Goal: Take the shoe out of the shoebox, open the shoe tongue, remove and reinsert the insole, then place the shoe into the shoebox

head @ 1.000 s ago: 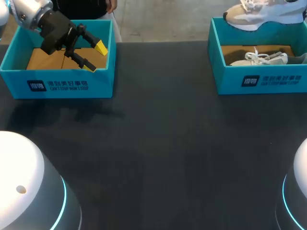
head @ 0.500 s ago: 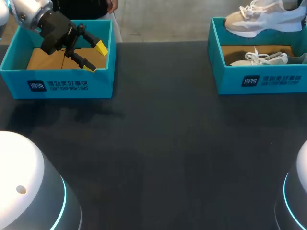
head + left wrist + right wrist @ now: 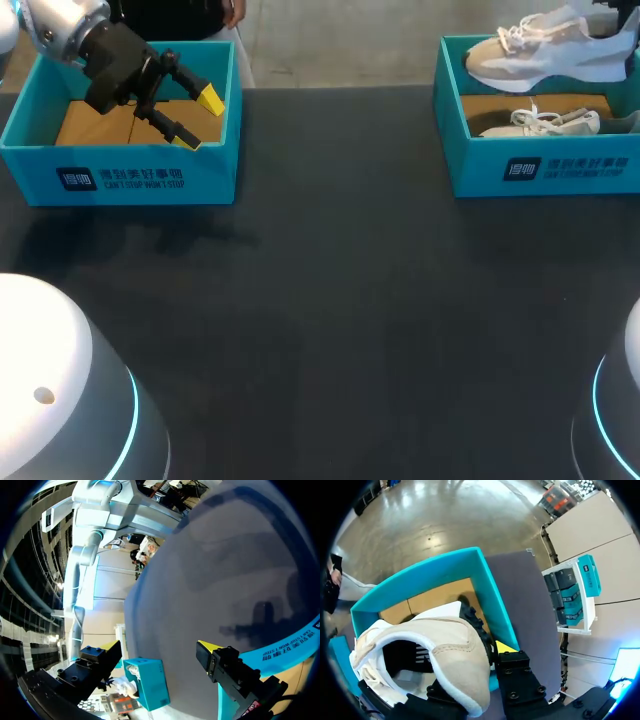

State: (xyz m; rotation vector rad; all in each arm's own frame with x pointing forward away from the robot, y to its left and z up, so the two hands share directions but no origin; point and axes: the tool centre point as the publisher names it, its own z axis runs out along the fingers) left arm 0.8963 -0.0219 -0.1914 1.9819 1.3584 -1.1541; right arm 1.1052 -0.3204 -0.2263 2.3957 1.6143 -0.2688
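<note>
Rt gripper (image 3: 470,672) clamped on tan shoe (image 3: 540,60), held above rt box (image 3: 450,130) at 1 o'clock. Lt gripper (image 3: 198,120) spread wide, empty, over lt box (image 3: 30,170) at 11 o'clock.

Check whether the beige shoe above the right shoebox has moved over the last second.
Yes. In the head view the beige shoe has come down towards the right shoebox, which has stayed where it was on the table.
</note>
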